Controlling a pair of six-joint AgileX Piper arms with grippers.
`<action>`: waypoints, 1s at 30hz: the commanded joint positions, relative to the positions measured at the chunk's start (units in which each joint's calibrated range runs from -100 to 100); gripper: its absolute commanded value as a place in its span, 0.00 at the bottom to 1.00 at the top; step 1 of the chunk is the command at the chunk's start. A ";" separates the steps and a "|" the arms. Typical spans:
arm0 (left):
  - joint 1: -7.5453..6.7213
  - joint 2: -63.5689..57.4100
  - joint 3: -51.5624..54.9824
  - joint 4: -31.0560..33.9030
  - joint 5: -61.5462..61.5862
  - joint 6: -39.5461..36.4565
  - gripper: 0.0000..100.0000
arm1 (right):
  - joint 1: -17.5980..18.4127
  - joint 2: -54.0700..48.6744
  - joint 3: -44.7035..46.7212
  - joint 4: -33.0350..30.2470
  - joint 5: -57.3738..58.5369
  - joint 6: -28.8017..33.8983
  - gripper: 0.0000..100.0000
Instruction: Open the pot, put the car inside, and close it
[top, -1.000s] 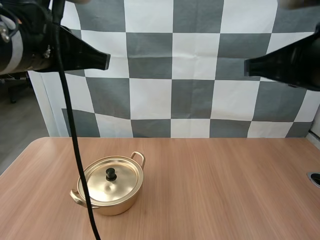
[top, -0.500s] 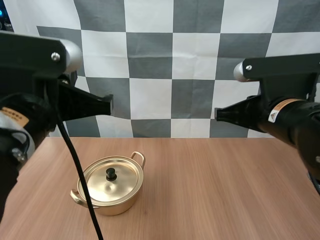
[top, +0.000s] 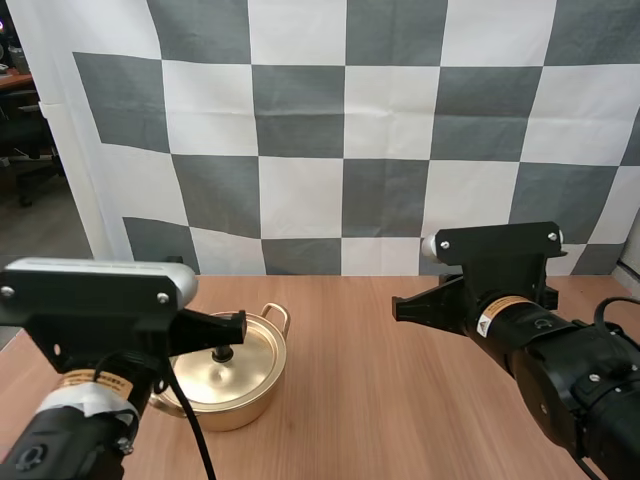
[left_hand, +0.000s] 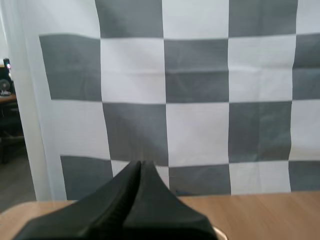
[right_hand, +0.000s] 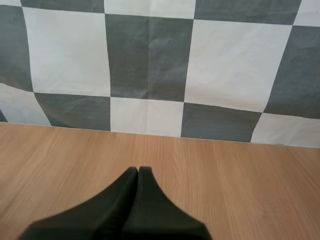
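Left gripper (top: 240, 325): fingers pressed together into one dark wedge, nothing pinched. It points forward, roughly level. Gold pot (top: 238, 405) sits right under this gripper's tip on the wooden table (top: 380, 400). Lid (top: 252, 365) is on the pot and seated flat. In the high view the wedge tip lines up just above the lid's black knob (top: 221, 354). Contact or gap between tip and knob: cannot tell. One looped pot handle (top: 276, 312) sticks out just past the tip, on the left gripper's right side and a little farther forward. The other handle is hidden behind the left arm.

Right gripper (top: 397, 308): fingers also pressed together, one dark wedge, holding nothing. It points forward and slightly toward the pot side. In the right wrist view, bare tabletop (right_hand: 225, 175) lies under and ahead of its tip. The pot is well apart from this gripper, off to its left and a bit nearer the arm bases. The two grippers are well apart, and the pot handle lies between their tips.
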 joint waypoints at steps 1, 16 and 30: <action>-0.03 0.00 8.37 -0.06 -1.72 0.02 0.00 | 0.02 0.04 0.17 0.04 0.17 0.02 0.00; 0.19 0.00 8.37 1.00 10.49 0.02 0.00 | 0.02 -11.02 9.31 0.04 -4.81 -0.08 0.00; 0.19 0.00 8.37 1.33 9.84 0.02 0.00 | -3.11 -25.85 16.43 0.04 -8.10 -0.08 0.00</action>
